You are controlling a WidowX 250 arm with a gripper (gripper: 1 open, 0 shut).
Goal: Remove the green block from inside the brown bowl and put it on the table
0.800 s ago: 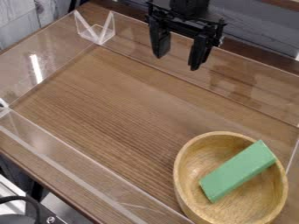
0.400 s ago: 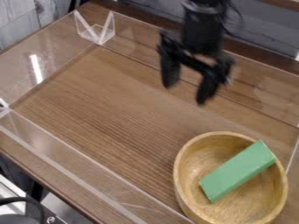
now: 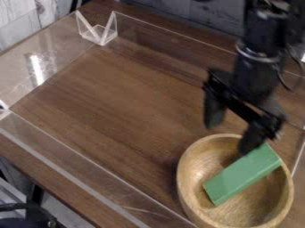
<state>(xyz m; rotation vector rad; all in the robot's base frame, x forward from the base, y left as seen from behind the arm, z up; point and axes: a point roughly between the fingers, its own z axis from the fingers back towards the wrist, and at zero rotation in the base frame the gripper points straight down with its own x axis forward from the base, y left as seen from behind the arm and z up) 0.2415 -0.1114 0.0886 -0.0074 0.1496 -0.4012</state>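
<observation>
Green block point(image 3: 242, 175) sits in the brown bowl point(image 3: 188, 183), lower right of the frame, lying at a slant, its upper right end up by the rim. One block, one bowl. Neither has shifted; what's changed is my gripper point(image 3: 233, 120). A moment ago it was up at the top of the frame, well apart from the bowl. Now it's at the right, over the bowl's far edge, a bit blurred from the move. For the task that means the travel across is mostly done and I'm at the lining-up stage, nothing lifted yet.

Fingers are spread wide, two of them, one each side, with nothing between them that I can see. Can't tell how high they hang above the rim. I'd say next I come a little further toward the bottom of the frame, get the fingers astride the block's narrow width, then go down. Risk: a fingertip landing on the thick rim, or the block skidding along the curved inside.

Further out: table point(image 3: 107, 107), one, bare wood left of the bowl, looks a fair spot to set the block down. One clear plastic holder point(image 3: 98, 28), upper left. Black cables at the lower left corner, count unclear.
</observation>
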